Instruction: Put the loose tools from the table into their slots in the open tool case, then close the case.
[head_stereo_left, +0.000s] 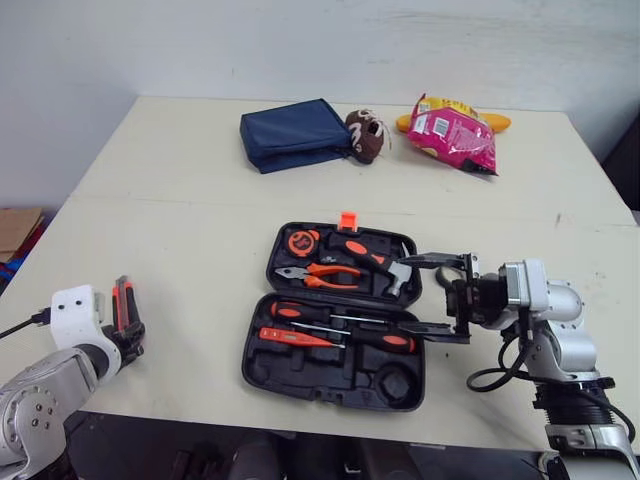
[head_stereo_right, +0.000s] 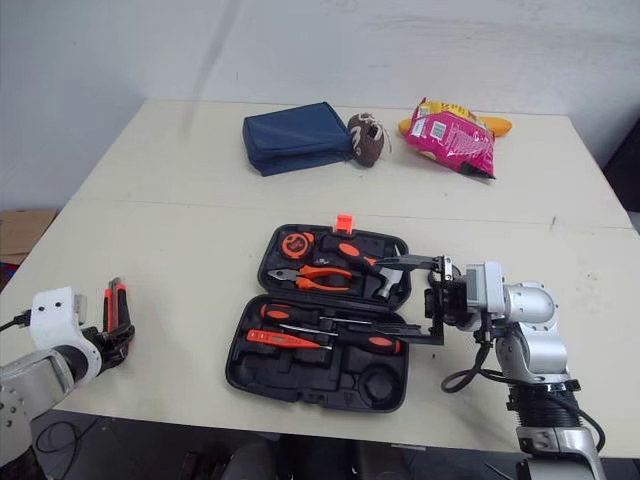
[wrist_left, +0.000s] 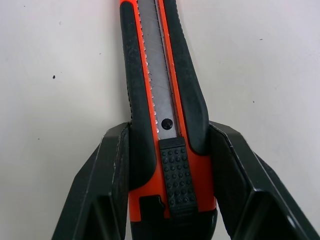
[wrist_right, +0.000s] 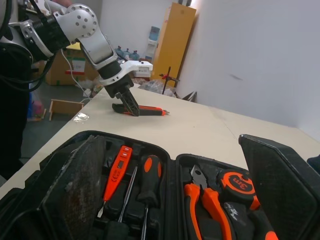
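my left gripper (wrist_left: 172, 167): clamped on the utility knife (wrist_left: 157, 85), down on the table (head_stereo_left: 180, 200) near-left, well apart from the open tool case (head_stereo_left: 300, 378) | my right gripper (head_stereo_left: 425, 297): fingers spread wide, empty, at the case's right edge

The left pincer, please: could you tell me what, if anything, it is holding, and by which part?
The left pincer holds the orange-and-black utility knife by the rear end of its handle, one finger on each side beside the slider.
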